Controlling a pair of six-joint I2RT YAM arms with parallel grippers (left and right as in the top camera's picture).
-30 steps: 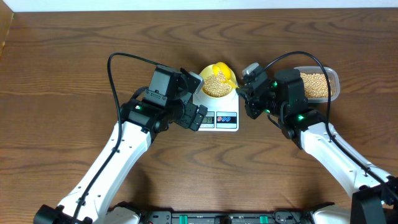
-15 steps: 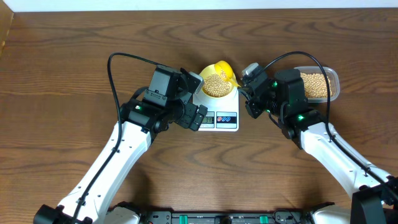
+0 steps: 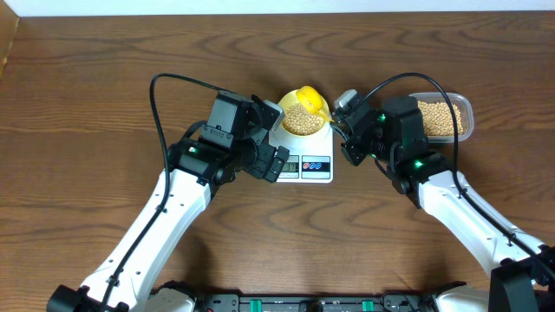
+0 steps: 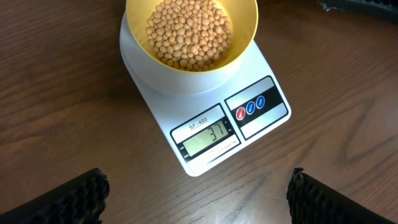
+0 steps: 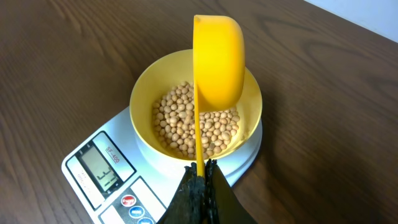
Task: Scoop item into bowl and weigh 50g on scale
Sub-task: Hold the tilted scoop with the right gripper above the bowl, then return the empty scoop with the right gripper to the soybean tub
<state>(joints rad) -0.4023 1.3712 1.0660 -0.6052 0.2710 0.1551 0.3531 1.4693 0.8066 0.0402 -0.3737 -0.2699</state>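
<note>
The pale yellow bowl (image 3: 300, 117) sits on the white scale (image 3: 306, 161), holding many beige beans (image 4: 188, 31). The bowl (image 4: 242, 37) and scale (image 4: 205, 140) show in the left wrist view, the display reading about 37. My right gripper (image 5: 201, 171) is shut on the handle of the bright yellow scoop (image 5: 219, 59), which is tipped on its side over the bowl (image 5: 147, 99). In the overhead view the scoop (image 3: 310, 96) is at the bowl's far right rim, my right gripper (image 3: 344, 128) just right of it. My left gripper (image 4: 196, 190) is open, empty, at the left of the scale.
A clear plastic tub (image 3: 442, 117) of beans stands at the right, behind my right arm. The table's far edge runs along the top of the overhead view.
The scoop has rolled further onto its side over the bowl's far rim. The left arm has not moved.
</note>
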